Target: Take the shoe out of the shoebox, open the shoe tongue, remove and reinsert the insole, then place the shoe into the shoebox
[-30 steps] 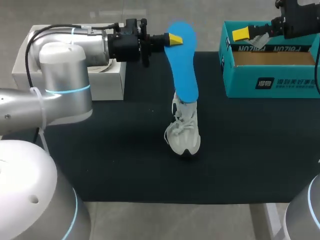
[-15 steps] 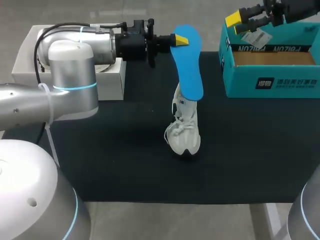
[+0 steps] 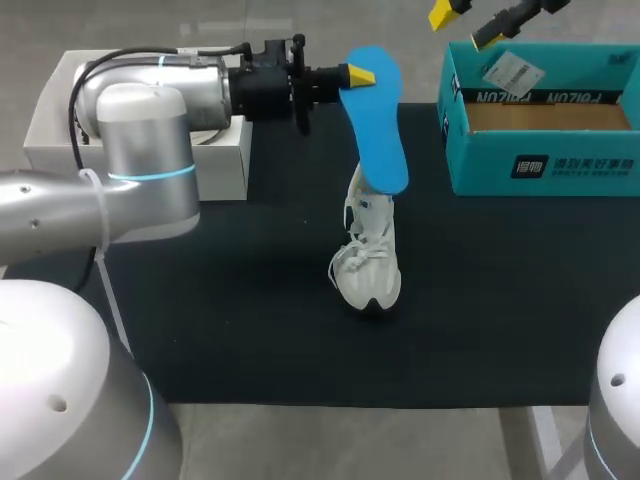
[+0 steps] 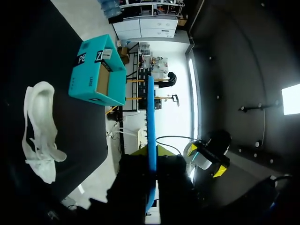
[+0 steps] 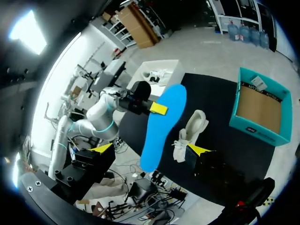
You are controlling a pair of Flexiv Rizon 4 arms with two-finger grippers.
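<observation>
A long blue insole (image 3: 374,120) hangs steeply in the air, and my left gripper (image 3: 357,75) is shut on its upper end. In the left wrist view the insole (image 4: 151,126) shows edge-on between the fingers. Below it, a white shoe (image 3: 367,258) lies on the black mat (image 3: 250,300), toe toward the front. The right wrist view shows the insole (image 5: 161,124) apart from the shoe (image 5: 190,131). The teal shoebox (image 3: 545,150) stands open at the back right. High above its far left corner, my right gripper (image 3: 465,25) is open and holds nothing.
A white box (image 3: 60,130) sits at the back left, behind my left arm (image 3: 150,110). A paper tag (image 3: 510,72) lies against the shoebox's inner wall. Bare mat spreads to the left and front of the shoe.
My right gripper has risen up and away from the shoebox's rim. My left gripper shifted slightly right with the insole, then held still.
</observation>
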